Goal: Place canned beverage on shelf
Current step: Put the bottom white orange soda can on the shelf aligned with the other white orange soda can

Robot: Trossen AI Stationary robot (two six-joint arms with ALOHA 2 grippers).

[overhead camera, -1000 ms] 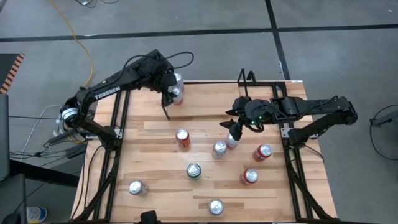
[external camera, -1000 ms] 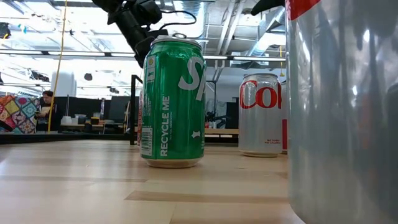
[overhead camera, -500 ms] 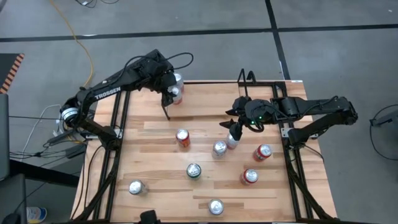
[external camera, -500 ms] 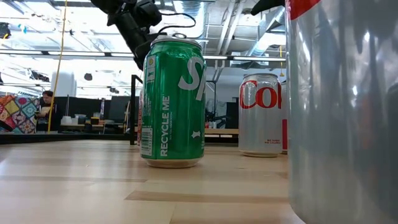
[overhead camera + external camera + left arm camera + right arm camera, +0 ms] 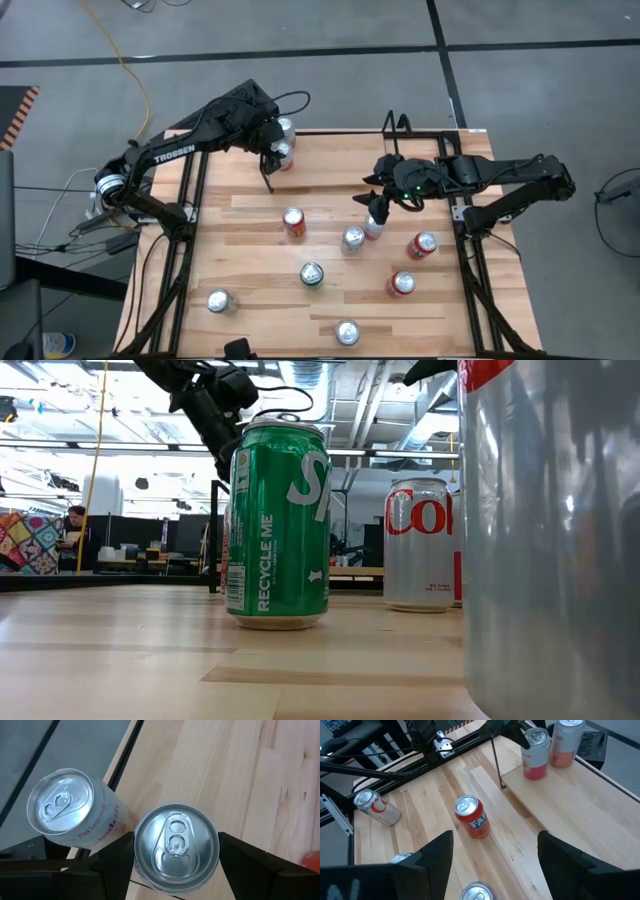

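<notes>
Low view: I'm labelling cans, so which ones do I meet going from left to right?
green can → white and red can → silver can, closest to the camera

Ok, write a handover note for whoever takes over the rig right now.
Left pincer: shut on a can at the shelf, beside a second can standing there. I cannot tell whether the held one is set down.
Right pincer: open, empty, hovering above the middle of the table.
Done: one can shelved.
Left: release this can, then shelve the loose cans on the table.
</notes>
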